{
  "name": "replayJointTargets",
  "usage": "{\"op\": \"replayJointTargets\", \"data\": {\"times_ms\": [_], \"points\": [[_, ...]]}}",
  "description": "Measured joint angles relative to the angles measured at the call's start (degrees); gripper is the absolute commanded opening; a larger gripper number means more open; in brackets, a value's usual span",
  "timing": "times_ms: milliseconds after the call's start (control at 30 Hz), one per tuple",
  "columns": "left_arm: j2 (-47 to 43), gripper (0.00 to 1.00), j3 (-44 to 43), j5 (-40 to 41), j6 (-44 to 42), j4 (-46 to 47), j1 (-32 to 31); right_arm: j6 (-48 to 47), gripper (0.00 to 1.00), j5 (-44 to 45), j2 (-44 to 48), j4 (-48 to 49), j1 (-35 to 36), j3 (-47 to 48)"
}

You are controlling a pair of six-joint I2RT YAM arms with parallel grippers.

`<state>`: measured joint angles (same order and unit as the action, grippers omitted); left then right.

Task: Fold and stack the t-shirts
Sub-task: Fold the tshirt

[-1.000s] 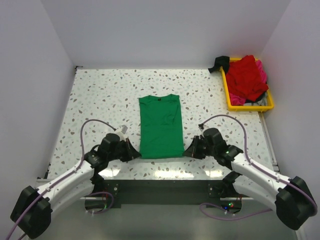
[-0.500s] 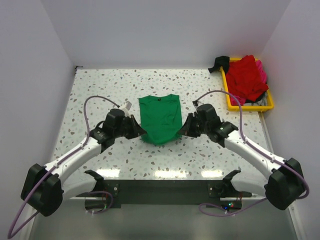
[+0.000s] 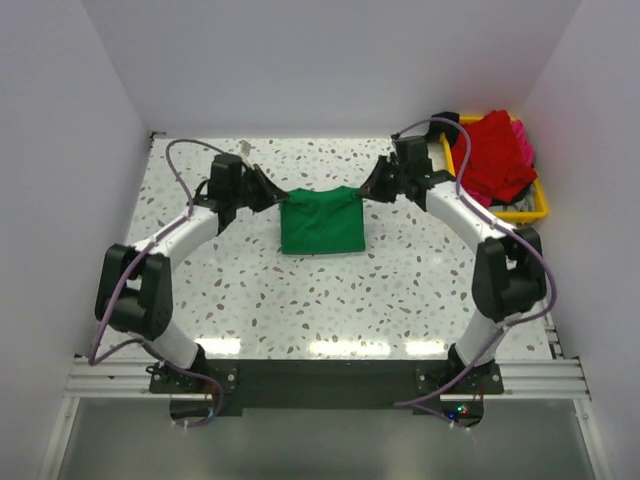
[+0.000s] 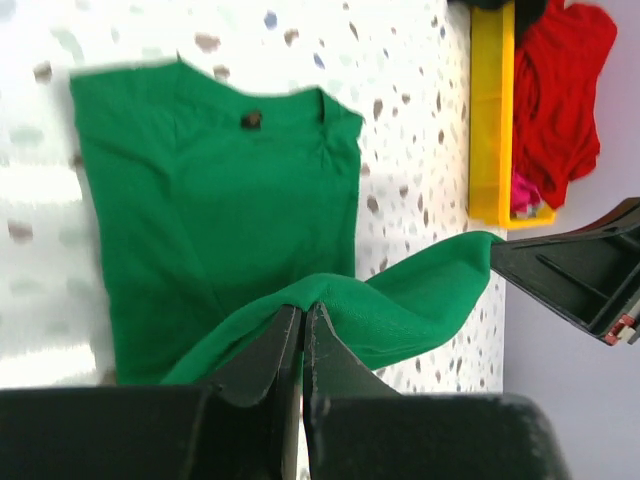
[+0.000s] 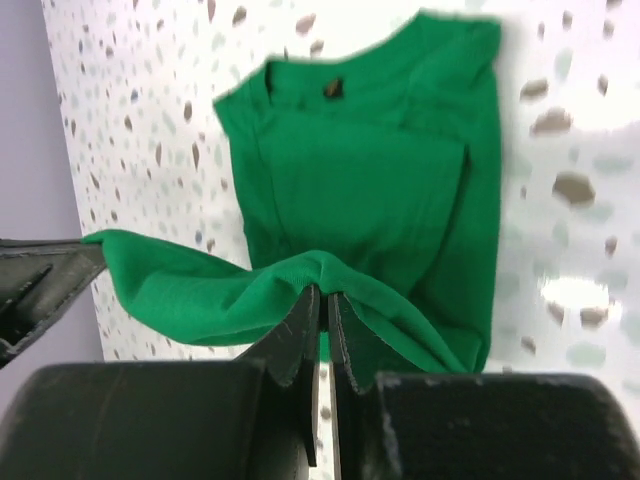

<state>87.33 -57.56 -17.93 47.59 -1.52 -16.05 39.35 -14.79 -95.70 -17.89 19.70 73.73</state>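
A second ago the green t-shirt (image 3: 322,222) lay flat at full length in the middle of the table (image 3: 400,290), and my two grippers were down at its near hem corners. Since then I have carried that hem away from my bases. It now hangs stretched between my grippers over the collar end, so the shirt is doubled to about half its former length.

My left gripper (image 3: 266,189) is clamped on the left hem corner and my right gripper (image 3: 371,188) on the right one. In both wrist views the fingers pinch a fold of green cloth, with the collar and its label lying flat on the table beneath.

The red shirts (image 3: 492,155) sit where they were, heaped in the yellow tray (image 3: 500,213) at the far right.
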Motion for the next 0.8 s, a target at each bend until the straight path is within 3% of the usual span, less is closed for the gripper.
{"op": "replayJointTargets", "data": {"times_ms": [233, 333, 367, 400, 500, 600, 800], "points": [[22.67, 0.0, -17.03, -3.15, -0.2, 5.27, 4.63, 0.26, 0.06, -3.8, -20.85, 1.68, -4.15, 20.76], [31.65, 0.0, -23.47, -5.33, -0.07, 7.56, 6.56, 0.7, 0.17, -5.9, -30.38, 1.97, -5.35, 30.42], [34.07, 0.04, -24.74, -6.34, 0.26, 8.61, 7.21, 0.76, 0.24, -6.21, -32.7, 1.99, -5.62, 33.0], [35.76, 0.23, -25.46, -7.13, 0.61, 9.4, 7.82, 0.83, 0.32, -6.71, -35.52, 1.55, -5.95, 36.33], [40.06, 0.4, -26.62, -9.86, 1.62, 11.54, 10.12, 0.61, 0.47, -8.57, -42.95, -0.15, -6.93, 46.1], [41.44, 0.57, -26.97, -11.82, 2.29, 12.59, 12.37, 0.11, 0.52, -8.87, -45.13, -2.03, -7.87, 49.35], [38.82, 0.55, -26.6, -13.09, 2.34, 15.04, 14.86, -1.84, 0.51, -7.93, -42.4, -2.38, -8.96, 46.45]]}}
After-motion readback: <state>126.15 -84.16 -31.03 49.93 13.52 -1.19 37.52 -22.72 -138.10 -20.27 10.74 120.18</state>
